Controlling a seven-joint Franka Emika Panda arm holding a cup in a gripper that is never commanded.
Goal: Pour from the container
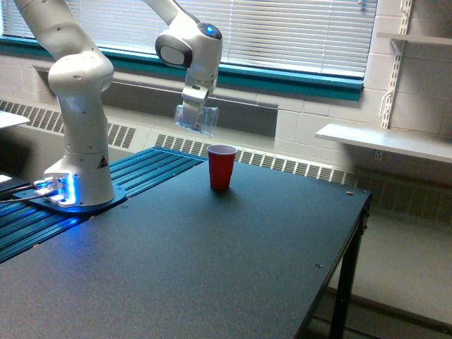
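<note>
While fingers [192,113] grip clear container [198,120] above-left of red cup [221,167], no writing readable.

A red cup [222,167] stands upright on the dark table [212,254]. Behind are window blinds [282,28], a white shelf [385,141], and what looks like a radiator grille [282,166].

small triangular warning sign on arm base [101,161], wording illegible

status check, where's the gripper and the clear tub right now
Gripper shut on clear tub, held in the air. Tub up and toward the exterior view's left of red cup, apart from it. Nothing between them.
</note>
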